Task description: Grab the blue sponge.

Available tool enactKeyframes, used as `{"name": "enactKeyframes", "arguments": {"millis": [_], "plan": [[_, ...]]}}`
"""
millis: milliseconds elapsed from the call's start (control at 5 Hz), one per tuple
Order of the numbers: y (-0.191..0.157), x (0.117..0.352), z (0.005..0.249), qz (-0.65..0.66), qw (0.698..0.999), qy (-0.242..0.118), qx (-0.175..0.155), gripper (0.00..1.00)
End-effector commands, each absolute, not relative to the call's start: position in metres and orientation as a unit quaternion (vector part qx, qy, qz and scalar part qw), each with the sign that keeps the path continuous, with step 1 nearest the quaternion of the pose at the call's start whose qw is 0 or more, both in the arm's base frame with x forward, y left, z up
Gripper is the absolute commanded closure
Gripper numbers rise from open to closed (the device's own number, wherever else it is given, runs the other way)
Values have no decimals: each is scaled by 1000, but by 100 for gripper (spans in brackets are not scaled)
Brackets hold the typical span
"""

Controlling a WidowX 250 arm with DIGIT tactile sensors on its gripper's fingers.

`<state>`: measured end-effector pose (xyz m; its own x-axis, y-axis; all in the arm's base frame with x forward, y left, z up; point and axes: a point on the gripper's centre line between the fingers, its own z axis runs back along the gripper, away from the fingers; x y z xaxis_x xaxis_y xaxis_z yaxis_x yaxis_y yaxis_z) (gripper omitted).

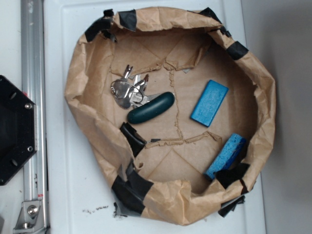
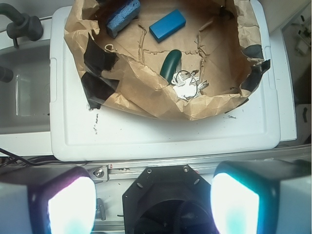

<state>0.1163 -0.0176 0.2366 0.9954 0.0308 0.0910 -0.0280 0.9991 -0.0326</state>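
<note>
Fingers (image 2: 153, 204) are spread wide and empty, blue sponge (image 1: 225, 156) sits wedged against the paper wall (image 1: 261, 126) lower right, so snagging paper or grabbing the blue block (image 1: 209, 103) seems likely.

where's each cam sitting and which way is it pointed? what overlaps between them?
Exterior: overhead, looking straight down into the brown paper basket on the white surface; no arm in frame, only a black mount at the left edge.
Wrist: on the arm, high and pulled back, looking down and forward at the basket; the open gripper shows as two blurred fingers at the bottom.
Shared: blue sponge, blue block, teal handle, flipped between views.
</note>
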Motion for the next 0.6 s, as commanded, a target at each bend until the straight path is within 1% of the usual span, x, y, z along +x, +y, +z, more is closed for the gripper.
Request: {"name": "enactKeyframes", "arguments": {"millis": [0,200,400], "plan": [[-18,116,237,15,999,-46,-16,0],[-18,155,210,87,992,-88,-10,0],[-10,193,191,183,972,-145,-13,0]]}}
